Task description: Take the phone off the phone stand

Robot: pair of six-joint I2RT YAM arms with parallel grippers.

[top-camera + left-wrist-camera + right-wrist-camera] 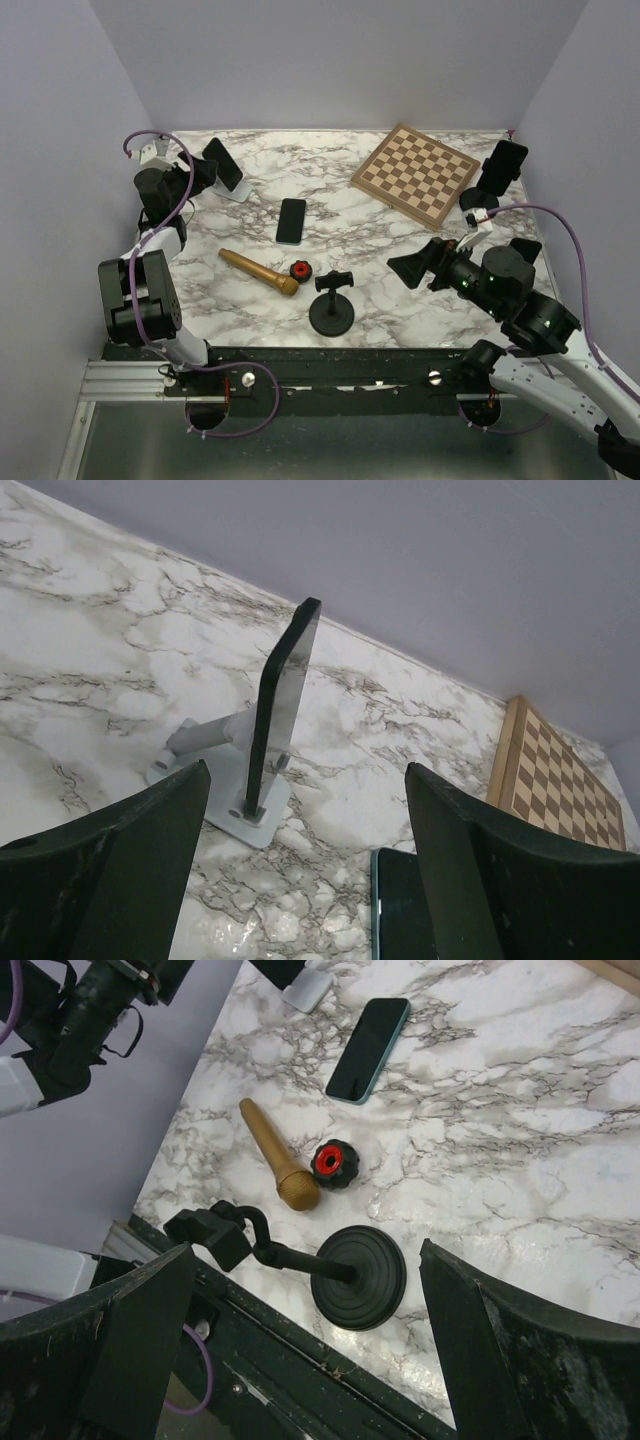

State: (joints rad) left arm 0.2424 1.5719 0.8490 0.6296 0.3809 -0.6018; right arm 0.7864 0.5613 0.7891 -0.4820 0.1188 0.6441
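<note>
A dark phone point(222, 165) stands tilted in a white stand point(240, 190) at the back left. My left gripper point(195, 178) is open just left of it, not touching. In the left wrist view the phone point(280, 705) is edge-on in the stand point(215, 780), beyond my open gripper point(308, 780). A second phone point(500, 168) sits in a black stand at the back right. My right gripper point(425, 265) is open and empty in the air at the front right. In the right wrist view my right gripper point(308, 1255) hovers over an empty black round-base stand point(360, 1275).
A phone point(291, 220) lies flat mid-table, also seen in the left wrist view point(400, 905) and the right wrist view point(368, 1050). A chessboard point(415, 172) lies at the back right. A gold microphone point(260, 272), a red-black knob point(300, 270) and the empty black stand point(332, 305) lie near the front.
</note>
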